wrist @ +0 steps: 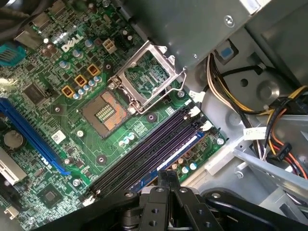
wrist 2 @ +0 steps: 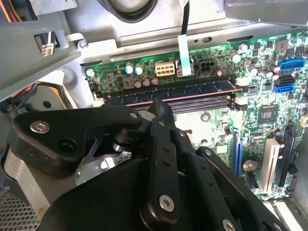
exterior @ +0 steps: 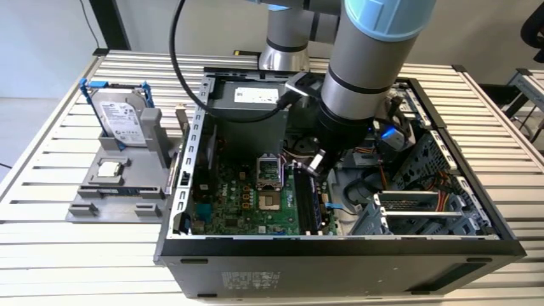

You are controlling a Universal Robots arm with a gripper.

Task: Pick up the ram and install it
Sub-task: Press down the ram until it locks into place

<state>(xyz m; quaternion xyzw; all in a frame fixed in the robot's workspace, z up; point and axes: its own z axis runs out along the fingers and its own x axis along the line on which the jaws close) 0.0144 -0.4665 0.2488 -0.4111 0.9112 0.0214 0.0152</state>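
In the exterior view, left of the open computer case (exterior: 183, 210), a grey holder (exterior: 119, 182) carries a hard drive (exterior: 119, 121). Inside the case, the ram (wrist 2: 168, 92) sits in a motherboard slot (wrist: 144, 154), long axis along it. The gripper (wrist 2: 161, 108) hangs directly above, jaws clenched together, gripping nothing.

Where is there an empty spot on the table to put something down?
Bare slats show in the exterior view on the table, in front of the grey holder and beside the computer case. Inside the case it is crowded: the tool hangs over the memory stick on the green board.
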